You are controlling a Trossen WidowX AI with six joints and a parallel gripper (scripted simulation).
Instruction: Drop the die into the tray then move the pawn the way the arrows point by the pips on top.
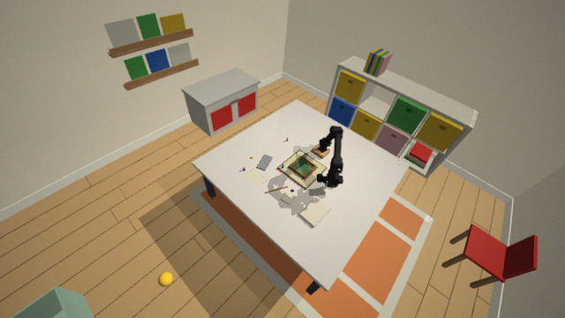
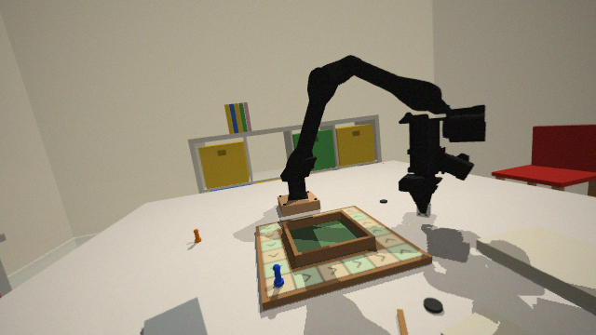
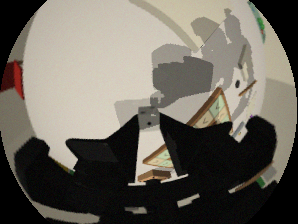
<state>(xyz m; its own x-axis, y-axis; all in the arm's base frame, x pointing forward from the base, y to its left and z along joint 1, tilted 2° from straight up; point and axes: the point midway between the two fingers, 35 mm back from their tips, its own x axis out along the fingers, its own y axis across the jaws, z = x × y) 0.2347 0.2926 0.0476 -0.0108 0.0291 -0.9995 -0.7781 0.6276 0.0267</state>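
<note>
My gripper [image 1: 320, 180] [image 2: 423, 212] [image 3: 148, 116] is shut on the pale grey die [image 2: 424, 214] [image 3: 148, 116], right of the board. The die seems just above the table; one dark pip shows on its face in the wrist view, and its top cannot be read. The board [image 1: 293, 178] [image 2: 349, 282] [image 3: 217, 107] has green and cream squares with arrows around the brown-walled tray [image 2: 335, 253] with a green floor. The tray [image 1: 297, 172] holds nothing. The blue pawn [image 1: 282, 166] [image 2: 277, 275] stands upright on the board's near-left corner square in the exterior view.
An orange pawn [image 1: 287, 140] [image 2: 197, 235] stands left of the board. A black disc [image 1: 292, 191] [image 2: 433, 305], a wooden stick [image 1: 276, 190] [image 2: 401, 322] and a thick cream book [image 1: 315, 214] [image 2: 535, 256] lie nearby. A smaller black disc [image 2: 383, 201] lies behind. A grey-blue slab [image 1: 264, 162] [image 2: 177, 318] lies left.
</note>
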